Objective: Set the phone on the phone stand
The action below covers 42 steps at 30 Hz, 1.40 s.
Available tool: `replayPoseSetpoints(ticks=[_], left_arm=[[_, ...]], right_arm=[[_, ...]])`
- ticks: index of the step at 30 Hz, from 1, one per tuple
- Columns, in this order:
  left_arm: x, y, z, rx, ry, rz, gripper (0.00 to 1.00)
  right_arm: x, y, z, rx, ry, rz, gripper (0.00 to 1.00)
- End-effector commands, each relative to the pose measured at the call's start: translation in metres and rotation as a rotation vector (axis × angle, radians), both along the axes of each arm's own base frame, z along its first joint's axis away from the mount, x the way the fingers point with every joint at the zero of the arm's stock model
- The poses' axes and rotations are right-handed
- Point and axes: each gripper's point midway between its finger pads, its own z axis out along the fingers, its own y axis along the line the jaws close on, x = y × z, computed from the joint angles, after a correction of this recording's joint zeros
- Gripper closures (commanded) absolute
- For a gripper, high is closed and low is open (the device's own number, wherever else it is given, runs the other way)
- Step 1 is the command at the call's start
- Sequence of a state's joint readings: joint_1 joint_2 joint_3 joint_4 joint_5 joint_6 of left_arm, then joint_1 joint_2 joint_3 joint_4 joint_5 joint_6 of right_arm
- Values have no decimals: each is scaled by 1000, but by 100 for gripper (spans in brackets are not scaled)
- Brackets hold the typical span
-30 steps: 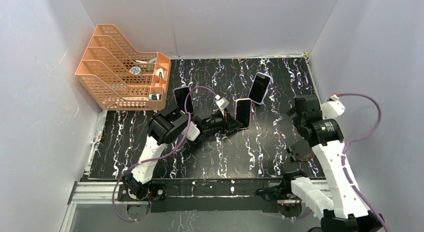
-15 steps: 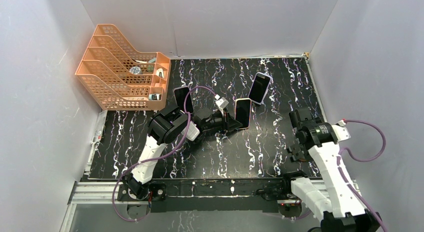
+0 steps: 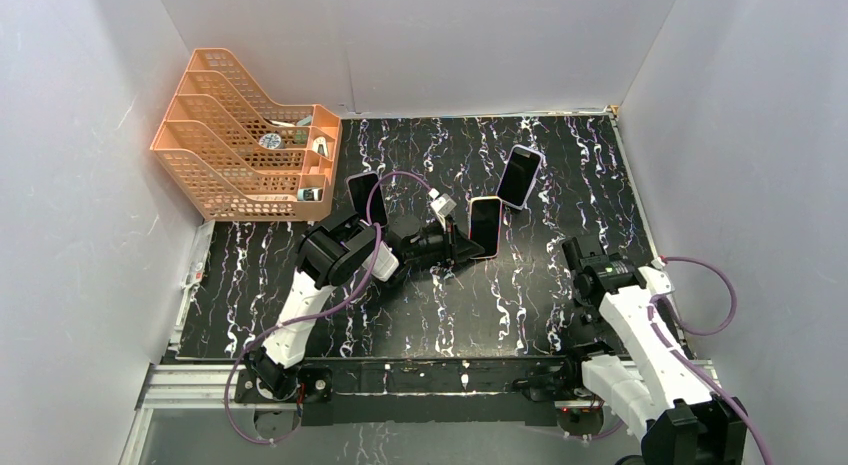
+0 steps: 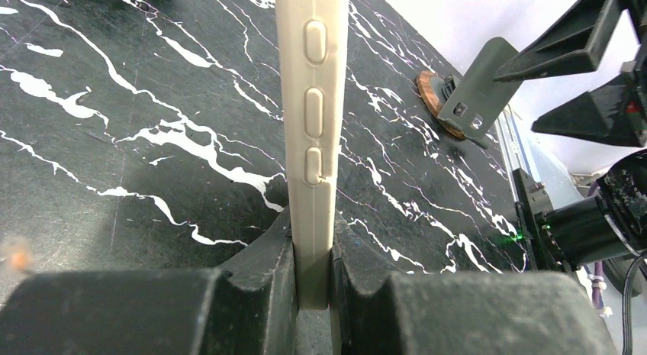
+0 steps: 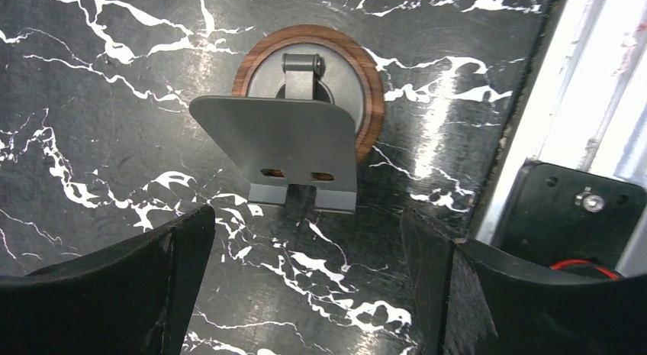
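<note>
A phone (image 3: 486, 225) in a cream case is held nearly flat, screen up, at mid-table, its side buttons (image 4: 314, 111) facing the left wrist camera. My left gripper (image 3: 467, 247) (image 4: 313, 244) is shut on the phone's edge. The phone stand (image 5: 305, 141), a grey tilted plate on a round wood-rimmed base, sits near the table's right near corner; from the left wrist the stand (image 4: 467, 101) shows to the right of the phone. My right gripper (image 5: 305, 244) hangs open just short of the stand, nothing between its fingers. From the top, the right arm (image 3: 605, 277) hides the stand.
An orange file rack (image 3: 245, 145) with small items stands at the back left. A purple-cased phone (image 3: 519, 177) and a dark phone (image 3: 365, 197) lie flat behind the held one. A metal rail (image 5: 564, 103) runs close to the stand. White walls enclose the table.
The right arm has swung back toward the near right corner and lowered over the stand. The left arm and its phone have stayed put.
</note>
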<state>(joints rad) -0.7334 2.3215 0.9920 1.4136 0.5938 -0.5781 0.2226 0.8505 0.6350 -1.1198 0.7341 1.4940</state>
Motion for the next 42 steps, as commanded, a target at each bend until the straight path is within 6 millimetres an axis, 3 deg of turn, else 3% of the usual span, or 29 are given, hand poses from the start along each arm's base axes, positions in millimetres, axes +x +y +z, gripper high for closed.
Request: replayPoseSetpoints(ticks=[1,9,19,24,42], left_arm=[[8,4,-8,4,12,5,100],[8,5,-11,7,19,2,100],[8,5,-17,7,43,-4,100],[8,5,-17,-1,52,-5,100],[10,7,-23,-6,71,-3,100]], right_arm=[[21,2,-8,9,-94,-4,1],[30,-4,-19,-25,-107,-1,1],[8,-21,-19,-80,-40,-160,1],[12,-22,-20,-92,-32,-158,2],[42,-17,-35,-62,-71,-96,36]])
